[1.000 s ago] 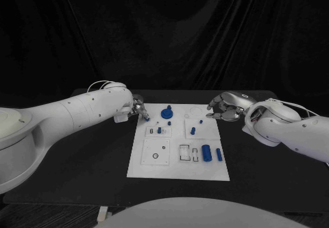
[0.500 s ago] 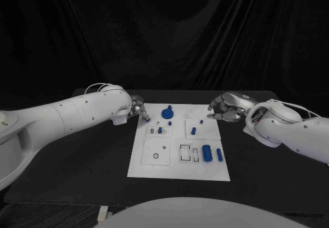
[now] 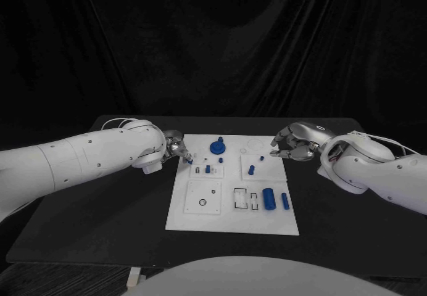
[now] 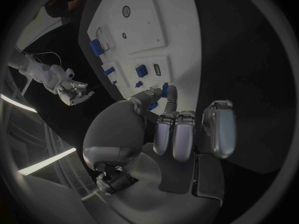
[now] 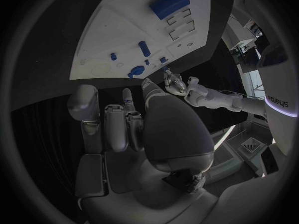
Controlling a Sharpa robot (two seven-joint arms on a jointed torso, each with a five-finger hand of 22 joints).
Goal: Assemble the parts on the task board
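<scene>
The white task board [image 3: 227, 213] lies mid-table. My left hand [image 3: 175, 148] hangs at the board's far left edge and pinches a small blue part [image 4: 164, 90] between thumb and a finger, close to a small blue peg [image 3: 207, 168] standing in the board. My right hand [image 3: 292, 142] hovers at the board's far right corner with its fingers [image 5: 117, 127] curled in and nothing seen in them. On the board sit a blue round knob [image 3: 216, 147], a slanted blue peg [image 3: 251, 169], a thick blue cylinder [image 3: 269, 200] and a slimmer one [image 3: 284, 200].
The black table [image 3: 107, 216] extends on both sides of the board. A raised white square with a small ring [image 3: 202, 201] takes the board's near left. Dark curtains hang behind the table.
My left arm has swung and its hand has slid a little nearer along the board's left edge, still pinching the blue part. The right hand has hardly moved.
</scene>
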